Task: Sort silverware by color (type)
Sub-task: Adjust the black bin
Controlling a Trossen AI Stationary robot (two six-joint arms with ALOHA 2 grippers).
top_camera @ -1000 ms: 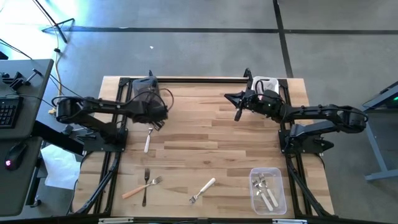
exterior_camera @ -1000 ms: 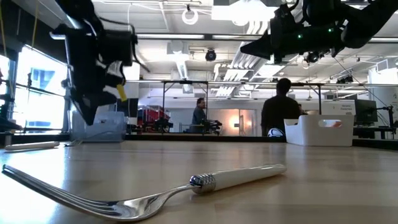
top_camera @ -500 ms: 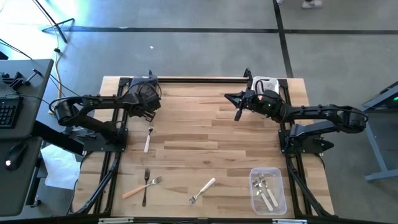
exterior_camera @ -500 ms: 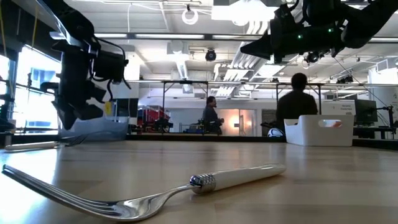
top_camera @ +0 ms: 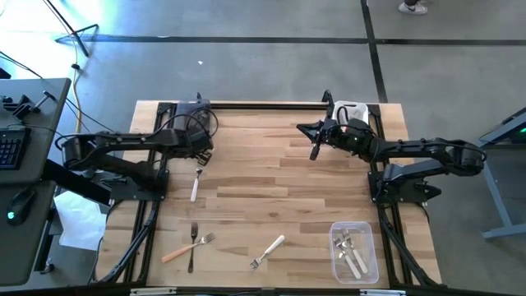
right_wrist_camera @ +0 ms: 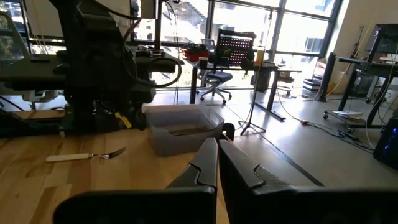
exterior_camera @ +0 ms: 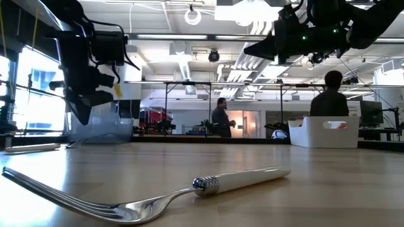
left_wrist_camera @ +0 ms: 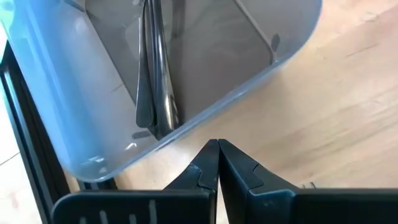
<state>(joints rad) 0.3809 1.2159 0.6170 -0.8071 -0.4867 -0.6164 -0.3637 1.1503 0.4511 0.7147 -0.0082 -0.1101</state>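
Nearby, dark forks (left_wrist_camera: 155,93) inside grey bin (left_wrist_camera: 74,130); white-handled forks (top_camera: 355,256) inside clear bin (top_camera: 336,261).

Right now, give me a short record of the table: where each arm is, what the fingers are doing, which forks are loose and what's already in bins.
left gripper: fingers shut, empty, beside the translucent grey bin at the table's far left
grey bin contents: dark-handled utensils
right gripper: fingers shut, empty, raised over the table's far right
loose forks: white-handled fork below the left gripper; salmon-orange-handled fork crossing black-handled fork at near left; white-handled fork near centre
clear plastic bin, near right: holds white-handled forks
white bin: far right corner, contents not visible
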